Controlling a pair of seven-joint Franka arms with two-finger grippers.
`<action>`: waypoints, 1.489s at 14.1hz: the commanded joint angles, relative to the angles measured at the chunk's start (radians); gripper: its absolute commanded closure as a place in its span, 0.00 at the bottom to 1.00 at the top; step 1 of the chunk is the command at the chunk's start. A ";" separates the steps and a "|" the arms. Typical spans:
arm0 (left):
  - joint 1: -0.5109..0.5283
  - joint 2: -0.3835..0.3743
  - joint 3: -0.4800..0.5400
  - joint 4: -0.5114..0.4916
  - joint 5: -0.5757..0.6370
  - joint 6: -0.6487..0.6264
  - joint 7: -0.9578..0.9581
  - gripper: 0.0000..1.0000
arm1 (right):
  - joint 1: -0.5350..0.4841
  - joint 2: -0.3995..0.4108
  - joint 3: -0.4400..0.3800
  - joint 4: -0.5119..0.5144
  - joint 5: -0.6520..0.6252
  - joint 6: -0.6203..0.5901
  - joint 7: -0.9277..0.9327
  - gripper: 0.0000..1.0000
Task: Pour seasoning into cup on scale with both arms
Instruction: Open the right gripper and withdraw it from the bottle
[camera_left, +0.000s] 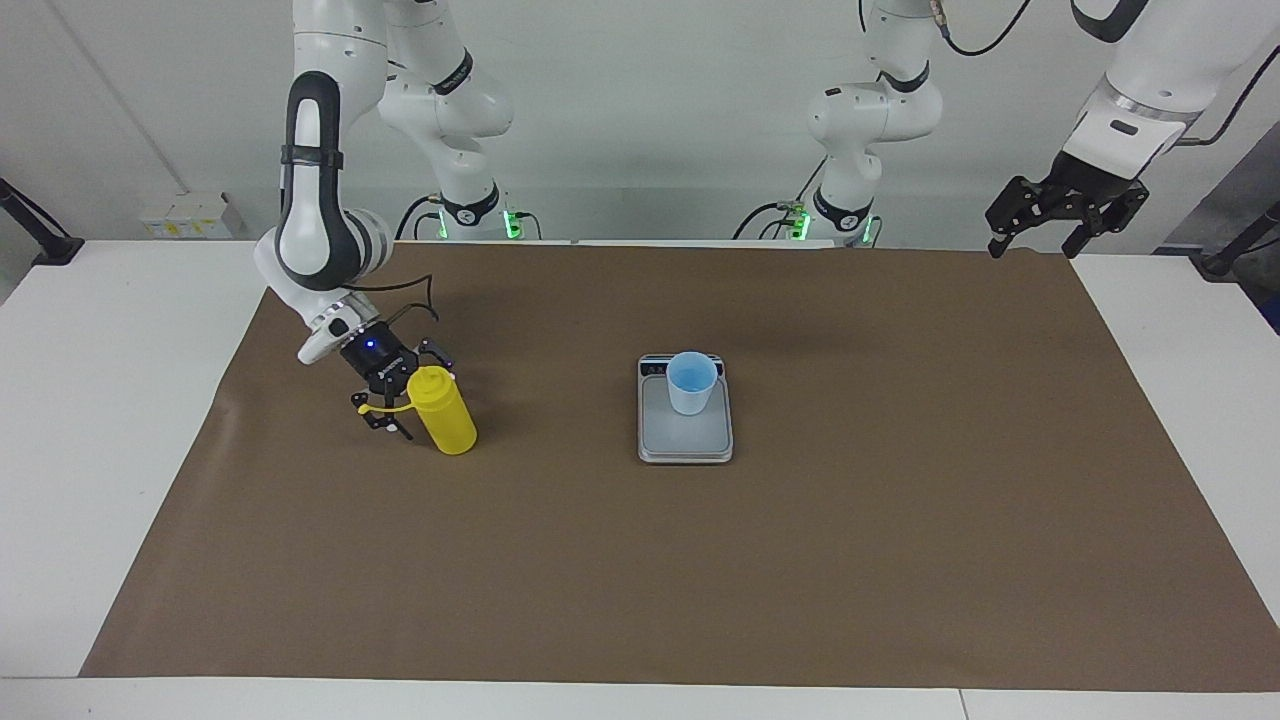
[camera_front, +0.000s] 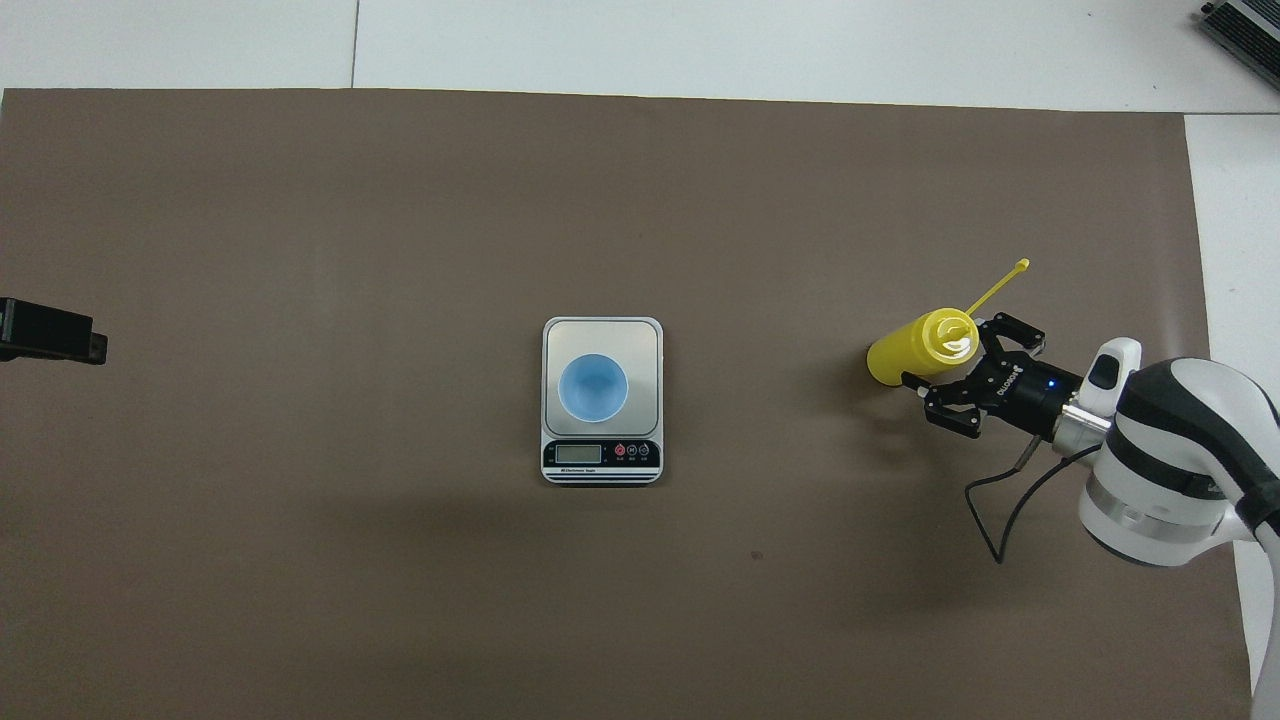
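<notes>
The yellow seasoning bottle (camera_left: 443, 417) (camera_front: 915, 347) rests on the brown mat toward the right arm's end of the table. It is tilted, with its nozzle top leaning toward my right gripper and its cap strap sticking out sideways. My right gripper (camera_left: 408, 392) (camera_front: 962, 368) is open, low over the mat, with its fingers on either side of the bottle's top. Whether they touch it I cannot tell. The pale blue cup (camera_left: 691, 384) (camera_front: 593, 388) stands upright on the silver scale (camera_left: 686, 442) (camera_front: 645, 335) at mid-table. My left gripper (camera_left: 1035, 240) (camera_front: 55, 338) waits open in the air over the left arm's end of the mat.
A brown mat (camera_left: 800, 560) covers most of the white table (camera_left: 100, 330). A black cable loops from the right wrist down onto the mat (camera_front: 985, 510). Small boxes (camera_left: 185, 215) sit at the table's back corner by the right arm.
</notes>
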 joint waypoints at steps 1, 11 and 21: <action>0.015 -0.015 -0.009 -0.009 -0.008 -0.013 -0.001 0.00 | -0.080 -0.031 0.003 -0.026 -0.113 -0.012 -0.014 0.00; 0.015 -0.015 -0.009 -0.009 -0.008 -0.013 -0.001 0.00 | -0.203 -0.095 -0.006 0.075 -0.467 -0.056 0.050 0.00; 0.015 -0.015 -0.009 -0.009 -0.008 -0.013 0.000 0.00 | -0.128 -0.193 0.013 0.238 -0.941 -0.196 1.081 0.00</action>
